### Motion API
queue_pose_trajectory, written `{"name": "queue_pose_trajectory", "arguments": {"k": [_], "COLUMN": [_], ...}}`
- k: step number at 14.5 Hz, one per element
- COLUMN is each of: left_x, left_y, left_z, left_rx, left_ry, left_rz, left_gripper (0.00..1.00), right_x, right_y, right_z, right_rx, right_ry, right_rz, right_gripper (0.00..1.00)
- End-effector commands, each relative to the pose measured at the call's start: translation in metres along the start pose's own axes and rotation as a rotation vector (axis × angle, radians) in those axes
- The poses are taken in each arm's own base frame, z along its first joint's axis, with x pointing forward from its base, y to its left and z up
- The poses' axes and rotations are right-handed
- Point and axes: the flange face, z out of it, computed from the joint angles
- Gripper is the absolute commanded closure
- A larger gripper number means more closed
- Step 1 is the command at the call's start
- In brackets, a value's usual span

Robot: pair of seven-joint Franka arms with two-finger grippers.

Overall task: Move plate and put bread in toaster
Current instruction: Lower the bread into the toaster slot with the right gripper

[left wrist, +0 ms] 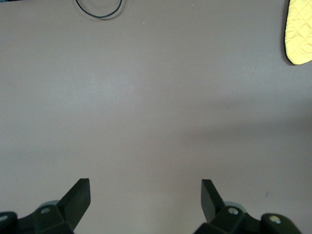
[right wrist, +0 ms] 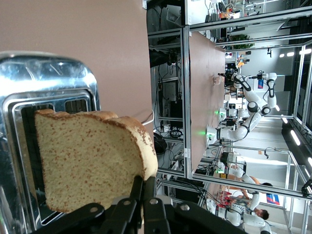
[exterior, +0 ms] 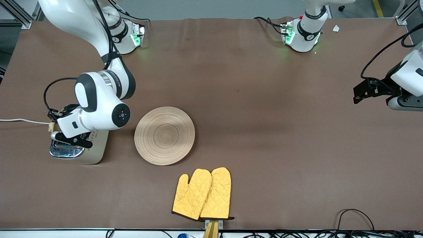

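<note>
My right gripper (right wrist: 145, 181) is shut on one crust edge of the bread (right wrist: 87, 161), a pale yellow slice held upright right above the chrome top of the toaster (right wrist: 48, 78). I cannot tell whether the slice's edge has entered a slot. In the front view the right gripper (exterior: 57, 131) hangs over the cream toaster (exterior: 96, 148) at the right arm's end of the table, and only a sliver of the bread (exterior: 52, 126) shows. The wooden plate (exterior: 164, 135) lies flat beside the toaster, bare. My left gripper (exterior: 358, 94) (left wrist: 145, 187) waits open over bare table at the left arm's end.
A pair of yellow oven mitts (exterior: 203, 195) (left wrist: 298, 31) lies near the table's front edge, nearer to the front camera than the plate. The toaster's white cord (exterior: 19, 120) runs off the right arm's end of the table. A black cable loop (exterior: 355, 216) lies at the front edge.
</note>
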Motion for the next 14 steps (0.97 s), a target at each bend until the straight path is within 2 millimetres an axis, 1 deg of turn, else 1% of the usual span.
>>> {"name": "queue_pose_trajectory", "arguments": {"k": [1, 4, 6, 8, 10, 11, 12, 13, 14], "left_x": [-0.003, -0.003, -0.003, -0.003, -0.004, -0.004, -0.006, -0.009, -0.011], "left_y": [-0.002, -0.004, -0.002, -0.001, 0.000, 0.001, 0.001, 0.001, 0.000], "left_z": [-0.005, -0.004, -0.004, -0.004, -0.005, -0.005, -0.005, -0.003, -0.001], "left_rx": [0.012, 0.012, 0.012, 0.012, 0.010, 0.009, 0.009, 0.009, 0.008], "left_ry": [0.000, -0.001, -0.001, -0.001, 0.000, -0.001, -0.013, -0.038, -0.055], "left_rz": [0.010, 0.008, 0.006, 0.005, 0.003, 0.000, 0.000, 0.000, -0.001], "left_gripper": [0.00, 0.00, 0.00, 0.00, 0.00, 0.00, 0.00, 0.00, 0.00], "right_x": [-0.006, -0.006, -0.004, -0.003, -0.006, -0.007, -0.008, -0.008, -0.007], "right_y": [-0.009, -0.015, -0.027, -0.044, -0.063, -0.066, -0.066, -0.066, -0.066], "right_z": [0.003, 0.005, 0.007, 0.013, 0.013, 0.011, 0.007, 0.006, 0.007], "right_rx": [-0.004, 0.003, 0.009, 0.001, 0.009, 0.042, 0.058, 0.059, 0.062], "right_ry": [-0.007, -0.006, 0.000, -0.006, -0.009, -0.019, -0.024, -0.023, -0.024], "right_rz": [0.002, 0.019, 0.022, 0.011, -0.015, -0.016, -0.015, -0.015, -0.014], "right_gripper": [1.00, 1.00, 1.00, 1.00, 0.99, 0.97, 0.83, 0.61, 0.36]}}
